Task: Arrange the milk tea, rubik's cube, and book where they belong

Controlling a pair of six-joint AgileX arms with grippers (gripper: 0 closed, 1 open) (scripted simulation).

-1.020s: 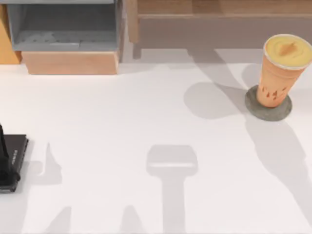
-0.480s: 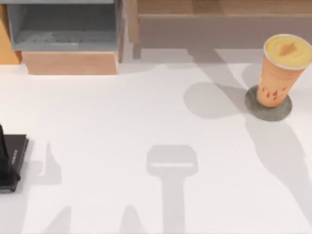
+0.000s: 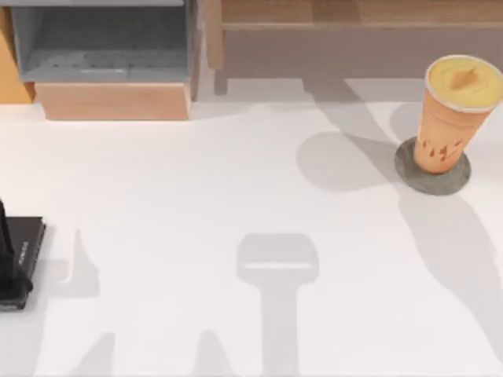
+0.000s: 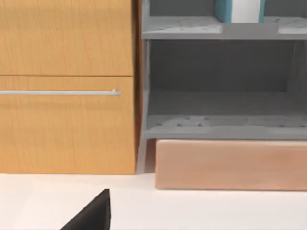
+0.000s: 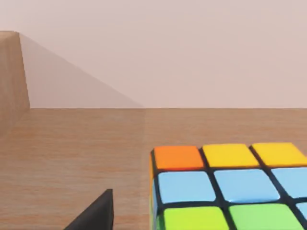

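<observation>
Change: nothing on the table is shifting since a second ago.
Milk tea (image 3: pixel 454 116): standing upright on the grey disc (image 3: pixel 433 170), at the table's (image 3: pixel 196 204) far right.
Rubik's cube (image 5: pixel 230 187): sitting on a wooden surface (image 5: pixel 72 143), close before my right wrist camera (orange, yellow, blue and green squares showing).
Book (image 4: pixel 238 10): I am seeing it upright on the grey shelf (image 4: pixel 220 127), upper level.
Grippers: I cannot tell how either is standing.
Black slab (image 3: pixel 19 259): lying at the table's left edge.

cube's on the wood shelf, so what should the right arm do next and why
Probably back the right arm straight away from the shelf. In the right wrist view the rubik's cube already rests flat on the wooden shelf. The milk tea stands on its grey coaster, and the book sits upright in the grey rack.
</observation>
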